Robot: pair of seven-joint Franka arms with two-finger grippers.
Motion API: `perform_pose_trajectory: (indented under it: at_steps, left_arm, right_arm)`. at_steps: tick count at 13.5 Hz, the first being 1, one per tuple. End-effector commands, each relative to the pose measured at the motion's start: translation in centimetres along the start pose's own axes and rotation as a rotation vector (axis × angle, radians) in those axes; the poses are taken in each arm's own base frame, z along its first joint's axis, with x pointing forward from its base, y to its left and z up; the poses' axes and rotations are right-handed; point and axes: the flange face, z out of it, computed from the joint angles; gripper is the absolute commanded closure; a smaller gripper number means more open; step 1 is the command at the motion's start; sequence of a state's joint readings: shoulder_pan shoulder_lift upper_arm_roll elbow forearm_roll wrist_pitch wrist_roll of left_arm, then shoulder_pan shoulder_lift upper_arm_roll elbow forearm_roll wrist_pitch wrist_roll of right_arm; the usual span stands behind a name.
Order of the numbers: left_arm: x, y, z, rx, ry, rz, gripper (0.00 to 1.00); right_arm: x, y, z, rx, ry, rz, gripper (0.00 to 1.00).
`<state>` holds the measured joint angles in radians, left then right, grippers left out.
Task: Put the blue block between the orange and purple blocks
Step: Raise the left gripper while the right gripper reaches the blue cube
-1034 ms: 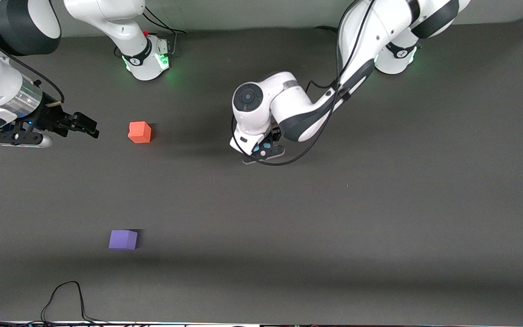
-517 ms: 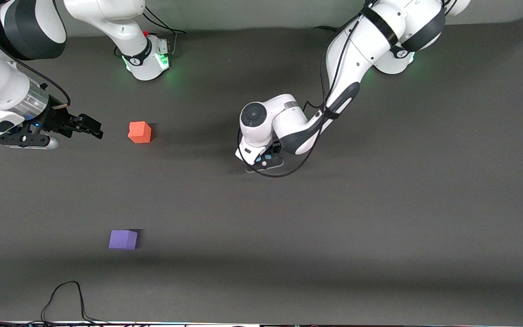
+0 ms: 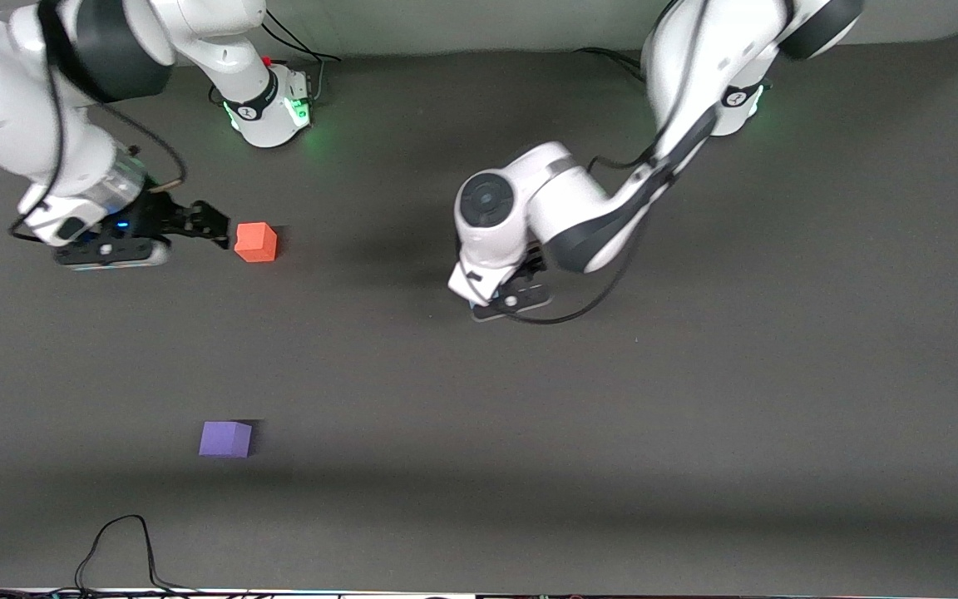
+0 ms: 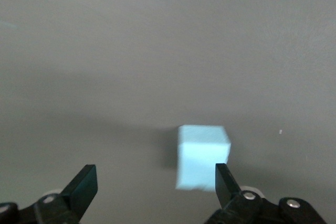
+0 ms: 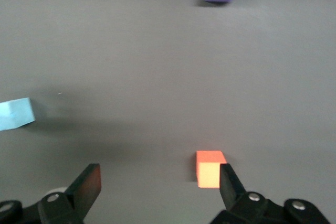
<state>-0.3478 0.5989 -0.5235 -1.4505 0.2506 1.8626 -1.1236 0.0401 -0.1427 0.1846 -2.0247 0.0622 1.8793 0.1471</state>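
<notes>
The light blue block (image 4: 203, 156) rests on the dark mat under my left gripper (image 4: 155, 179), which is open, with the block just inside one finger and free of both. In the front view my left hand (image 3: 502, 295) covers that block at mid-table. The orange block (image 3: 256, 242) sits toward the right arm's end. My right gripper (image 3: 211, 226) is open, high above the table near it. In the right wrist view the orange block (image 5: 210, 169) lies next to one fingertip of the right gripper (image 5: 159, 179). The purple block (image 3: 225, 438) lies nearer the front camera than the orange one.
The right arm's base (image 3: 267, 108) and the left arm's base (image 3: 728, 108) stand along the table's back edge. A black cable (image 3: 121, 541) loops at the front edge near the purple block. The right wrist view also shows the blue block (image 5: 16, 114) off to one side.
My left gripper has opened and let go of the blue block, and its hand has shifted slightly toward the left arm's end. My right gripper has moved toward the orange block, still high above it.
</notes>
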Motion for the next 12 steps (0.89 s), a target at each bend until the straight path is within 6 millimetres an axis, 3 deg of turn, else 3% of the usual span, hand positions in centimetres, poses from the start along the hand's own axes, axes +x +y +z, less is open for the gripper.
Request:
perform_pose_trajectory:
  at_steps: [1, 2, 4, 6, 8, 12]
  left_arm:
    - [1.4, -8.9, -7.4, 0.015, -0.001, 0.056, 0.0]
    - [2.9, -12.7, -8.9, -0.008, -0.009, 0.058, 0.0]
    - [5.2, -20.7, -10.6, -0.04, -0.016, 0.134, 0.0]
    - [6.8, -27.7, -11.9, -0.036, -0.001, 0.146, 0.0]
    - [7.9, -33.1, -13.2, -0.021, 0.011, 0.138, 0.0]
    - [9.9, -40.7, -16.0, 0.003, 0.054, 0.12, 0.0]
  right_arm:
    - [2.1, -8.1, 0.4, 0.035, -0.003, -0.087, 0.0]
    - [2.1, -12.3, 0.6, 0.052, -0.003, -0.122, 0.0]
    - [2.9, -19.8, 3.1, 0.125, -0.005, -0.12, 0.0]
    - [3.2, -25.5, 7.5, 0.189, -0.004, -0.181, 0.0]
    - [2.6, -29.5, 13.0, 0.147, 0.034, -0.224, 0.0]
    - [1.8, -32.7, 24.3, 0.114, 0.006, -0.115, 0.0]
